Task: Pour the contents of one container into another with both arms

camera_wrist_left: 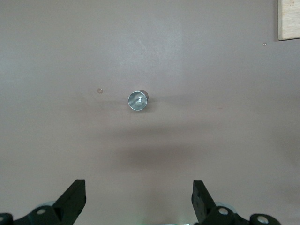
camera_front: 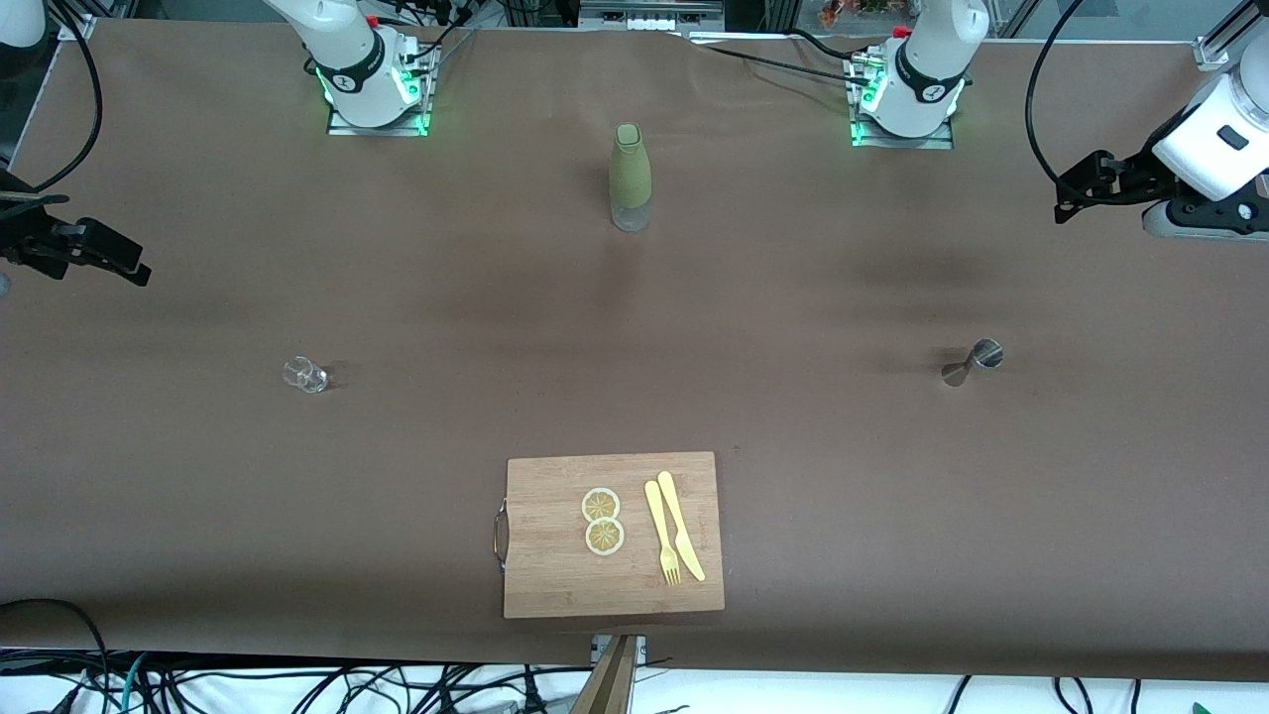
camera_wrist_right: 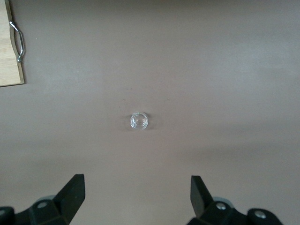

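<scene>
left end effector (camera_wrist_left: pixel 139 201) released, high over jigger (camera_wrist_left: pixel 138 101); right end effector (camera_wrist_right: pixel 138 199) released, over glass (camera_wrist_right: pixel 139 121)

Matt brown table covering (camera_front: pixel 198 496), shiny metal jigger (camera_front: pixel 973 361), clear glossy small glass (camera_front: pixel 304 374), smooth wooden cutting board (camera_front: pixel 555 575) fitted with metal handle (camera_front: pixel 500 535), yellow plastic-looking cutlery (camera_front: pixel 674 535), bottle (camera_front: pixel 630 177) sheathed in matt olive sleeve

Brown table (camera_front: pixel 198 496), olive bottle (camera_front: pixel 630 164)
</scene>
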Robot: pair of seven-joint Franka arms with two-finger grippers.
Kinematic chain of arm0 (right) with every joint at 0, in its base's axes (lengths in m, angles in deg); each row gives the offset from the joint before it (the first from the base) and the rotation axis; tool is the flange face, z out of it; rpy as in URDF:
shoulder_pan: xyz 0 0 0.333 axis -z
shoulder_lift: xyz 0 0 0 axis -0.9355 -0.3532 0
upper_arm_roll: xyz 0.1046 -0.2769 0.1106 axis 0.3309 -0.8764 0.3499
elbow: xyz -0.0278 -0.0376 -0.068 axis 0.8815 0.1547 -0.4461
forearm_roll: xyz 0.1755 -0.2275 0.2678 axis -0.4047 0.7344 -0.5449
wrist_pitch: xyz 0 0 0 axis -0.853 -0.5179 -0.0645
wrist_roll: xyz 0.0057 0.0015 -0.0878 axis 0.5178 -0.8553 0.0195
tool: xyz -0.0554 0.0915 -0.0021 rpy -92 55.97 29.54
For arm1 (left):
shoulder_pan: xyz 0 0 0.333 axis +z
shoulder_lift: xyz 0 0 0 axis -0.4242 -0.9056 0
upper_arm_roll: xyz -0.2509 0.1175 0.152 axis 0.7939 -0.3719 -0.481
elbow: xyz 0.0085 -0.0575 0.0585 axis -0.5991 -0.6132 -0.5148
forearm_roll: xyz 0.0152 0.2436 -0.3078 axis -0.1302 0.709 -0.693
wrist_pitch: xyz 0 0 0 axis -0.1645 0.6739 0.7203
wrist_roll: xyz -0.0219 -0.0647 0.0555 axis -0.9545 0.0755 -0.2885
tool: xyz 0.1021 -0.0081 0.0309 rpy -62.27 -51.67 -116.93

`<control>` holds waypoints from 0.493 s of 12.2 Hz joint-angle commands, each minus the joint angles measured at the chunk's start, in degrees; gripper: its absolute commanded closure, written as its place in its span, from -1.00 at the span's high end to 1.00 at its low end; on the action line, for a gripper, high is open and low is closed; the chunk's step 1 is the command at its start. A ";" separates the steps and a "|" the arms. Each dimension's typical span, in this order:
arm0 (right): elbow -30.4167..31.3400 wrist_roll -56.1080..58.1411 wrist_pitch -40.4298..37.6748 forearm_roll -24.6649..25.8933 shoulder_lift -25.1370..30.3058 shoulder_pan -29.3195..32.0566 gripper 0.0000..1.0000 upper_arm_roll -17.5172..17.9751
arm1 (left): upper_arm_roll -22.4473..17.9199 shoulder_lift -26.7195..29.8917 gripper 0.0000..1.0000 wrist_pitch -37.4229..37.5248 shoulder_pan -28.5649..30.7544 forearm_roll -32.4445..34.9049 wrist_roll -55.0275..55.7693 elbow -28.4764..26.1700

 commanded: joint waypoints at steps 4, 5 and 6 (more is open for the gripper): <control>0.17 0.67 -0.42 0.58 0.47 -0.05 1.00 -0.11 | 0.06 -0.37 1.00 0.57 0.14 -0.70 -0.73 1.24; 0.17 0.67 -0.42 0.49 0.47 -0.05 1.00 -0.11 | 0.06 -0.37 1.00 0.57 0.14 -0.70 -0.73 1.33; 0.17 0.67 -0.42 0.58 0.47 -0.05 1.00 -0.11 | -0.02 -0.37 1.00 0.57 0.14 -0.70 -0.73 1.33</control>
